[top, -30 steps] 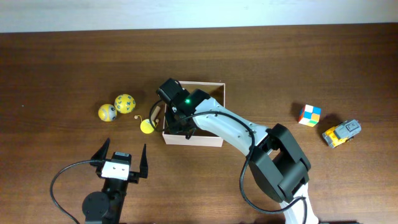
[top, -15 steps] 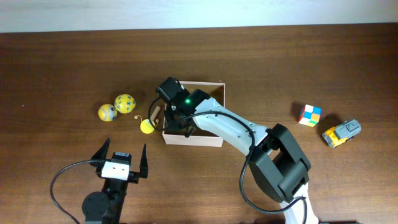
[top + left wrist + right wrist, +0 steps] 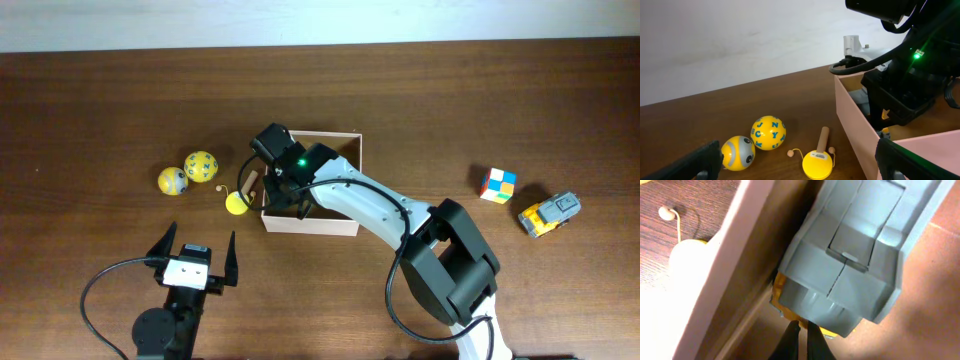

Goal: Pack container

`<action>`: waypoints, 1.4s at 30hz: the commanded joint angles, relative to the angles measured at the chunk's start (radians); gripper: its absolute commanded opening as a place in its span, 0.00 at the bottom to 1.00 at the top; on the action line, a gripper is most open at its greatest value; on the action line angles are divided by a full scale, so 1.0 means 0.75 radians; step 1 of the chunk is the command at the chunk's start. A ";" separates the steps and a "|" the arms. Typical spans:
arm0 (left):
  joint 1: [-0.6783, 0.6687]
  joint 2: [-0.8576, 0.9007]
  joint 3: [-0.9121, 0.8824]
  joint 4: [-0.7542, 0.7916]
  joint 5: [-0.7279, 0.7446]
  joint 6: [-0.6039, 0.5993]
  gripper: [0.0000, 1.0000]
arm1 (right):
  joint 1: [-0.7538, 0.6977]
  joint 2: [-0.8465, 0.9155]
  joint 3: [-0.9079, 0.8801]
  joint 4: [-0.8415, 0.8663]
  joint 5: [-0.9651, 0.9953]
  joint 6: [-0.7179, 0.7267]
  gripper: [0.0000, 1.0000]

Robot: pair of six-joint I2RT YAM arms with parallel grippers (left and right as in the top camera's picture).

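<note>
The container [image 3: 320, 227] is a square shallow box with white walls and a tan inside, at the table's middle. It also shows in the left wrist view [image 3: 855, 117] and the right wrist view [image 3: 735, 255]. My right gripper [image 3: 288, 200] reaches into its left side. In the right wrist view the fingers [image 3: 801, 332] are shut on the yellow edge of a grey and yellow toy truck [image 3: 850, 265], close against the box's inner wall. My left gripper [image 3: 195, 262] is open and empty near the front edge, apart from the box.
Left of the box lie a yellow smiley ball [image 3: 172, 181], a yellow letter ball [image 3: 201, 166] and a yellow rattle drum with a wooden handle [image 3: 237, 203]. At the right lie a colour cube [image 3: 497, 185] and a second yellow and grey truck [image 3: 549, 213].
My right gripper has shifted only slightly inside the box. The left arm has not moved.
</note>
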 commanded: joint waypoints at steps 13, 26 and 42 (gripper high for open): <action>0.005 -0.011 -0.010 0.003 -0.005 0.017 0.99 | -0.004 -0.004 0.020 0.046 0.082 -0.090 0.04; 0.005 -0.011 -0.010 0.003 -0.005 0.017 0.99 | -0.003 -0.004 0.020 -0.133 0.025 -0.084 0.04; 0.005 -0.011 -0.010 0.003 -0.005 0.017 0.99 | -0.005 -0.004 0.020 -0.072 0.340 -0.115 0.04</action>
